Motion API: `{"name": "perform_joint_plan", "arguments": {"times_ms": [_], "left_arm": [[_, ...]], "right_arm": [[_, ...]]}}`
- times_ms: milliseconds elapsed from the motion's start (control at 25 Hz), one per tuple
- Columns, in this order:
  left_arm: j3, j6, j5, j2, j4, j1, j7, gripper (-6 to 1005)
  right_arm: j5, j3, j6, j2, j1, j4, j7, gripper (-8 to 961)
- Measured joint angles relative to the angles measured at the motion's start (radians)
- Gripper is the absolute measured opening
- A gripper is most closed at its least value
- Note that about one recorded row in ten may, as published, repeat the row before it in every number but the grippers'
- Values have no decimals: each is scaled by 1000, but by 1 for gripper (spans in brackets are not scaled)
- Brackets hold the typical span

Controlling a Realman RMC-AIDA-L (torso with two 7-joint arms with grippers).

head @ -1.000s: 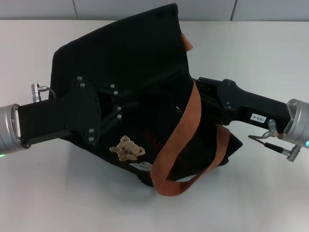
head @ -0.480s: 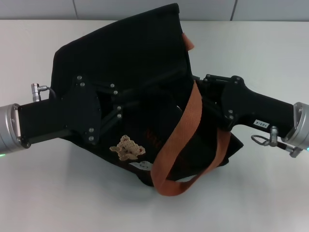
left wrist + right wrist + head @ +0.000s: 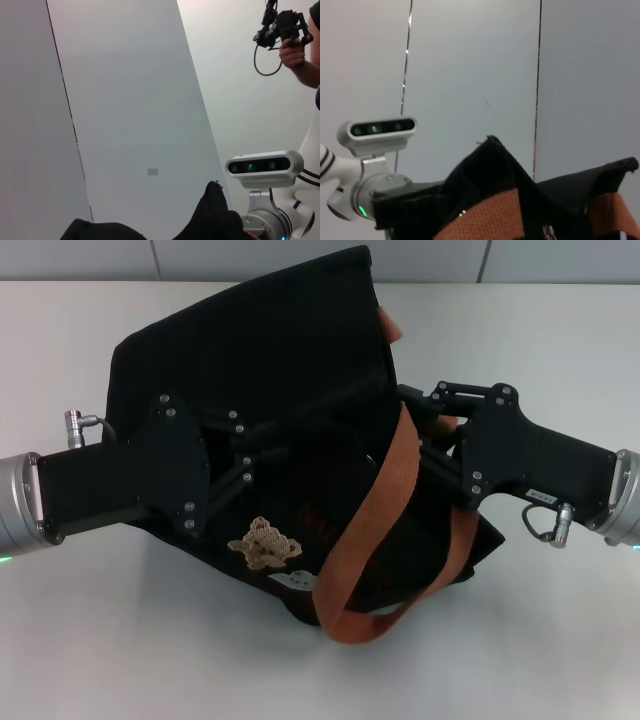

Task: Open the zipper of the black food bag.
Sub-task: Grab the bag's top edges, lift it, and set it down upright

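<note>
left gripper (image 3: pixel 262 455): reaches in from the left, buried in the black food bag (image 3: pixel 260 360) front; grip, can't tell
right gripper (image 3: pixel 415 410): pressed against the bag's right side by the orange handle (image 3: pixel 375 510), grip hidden too
change: right gripper's turned nearly in place by the bag
zipper: metal pull shows between the orange straps

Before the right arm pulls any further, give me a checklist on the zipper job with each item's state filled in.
1. Left gripper is against the black food bag to brace it: ok.
2. Right gripper is at the bag's edge by the orange handle: ok.
3. Zipper pull is held in the right gripper: cannot tell, the fingertips are hidden.
4. Zipper is open: cannot tell.
5. Bag rests on the table: ok.
6. Handle is clear of the right gripper: not ok, it drapes beside it.
</note>
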Motion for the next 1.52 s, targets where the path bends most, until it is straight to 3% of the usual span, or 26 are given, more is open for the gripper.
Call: {"name": "perform_joint_plan", "arguments": {"times_ms": [720, 1000, 1520], "left_arm": [[0, -1, -4, -1, -20, -1, 0, 70], [0, 1, -2, -1, -27, -2, 0, 70], [0, 11, -4, -2, -26, -2, -7, 70]], "right_arm": [[45, 7, 57, 4, 23, 130, -327, 350], [141, 20, 66, 5, 10, 223, -491, 349], [152, 12, 123, 6, 7, 254, -624, 349]]}}
